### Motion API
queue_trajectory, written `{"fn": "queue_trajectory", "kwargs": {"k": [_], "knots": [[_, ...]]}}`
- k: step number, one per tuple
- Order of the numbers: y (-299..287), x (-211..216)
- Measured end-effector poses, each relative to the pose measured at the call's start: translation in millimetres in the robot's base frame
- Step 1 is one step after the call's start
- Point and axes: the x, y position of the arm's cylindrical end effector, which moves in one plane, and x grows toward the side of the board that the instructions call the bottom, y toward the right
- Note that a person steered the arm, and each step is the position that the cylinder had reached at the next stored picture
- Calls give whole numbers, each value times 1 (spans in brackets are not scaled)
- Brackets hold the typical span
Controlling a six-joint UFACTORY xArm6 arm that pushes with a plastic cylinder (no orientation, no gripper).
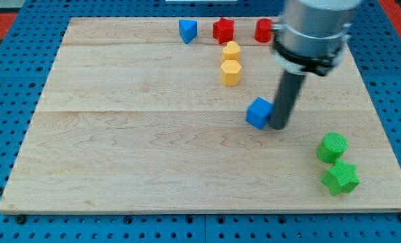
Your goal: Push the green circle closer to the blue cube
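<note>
My tip (278, 125), a bare rod with no gripper to open or close, touches the blue cube (258, 113); best circle beyond the green circle (333, 146), then push toward the view's upper left.

A: What is hidden here?

B: The red block (263, 30) at the view's top is partly covered by the arm's grey housing (313, 30), so its shape cannot be made out. The housing itself is cut off by the top edge.

A: And the blue cube (258, 113)?

B: Its right side sits against my tip (279, 126); whether they touch cannot be told.

A: Anything else?

B: The table (119, 169) has its far right corner behind the housing. The upper yellow block (231, 50) meets the lower yellow block (231, 71), and their shapes are a heart and a hexagon.
</note>
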Motion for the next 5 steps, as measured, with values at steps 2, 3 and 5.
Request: {"fn": "queue_trajectory", "kwargs": {"k": [2, 3, 5], "knots": [[-87, -2], [-84, -1], [-59, 14]]}}
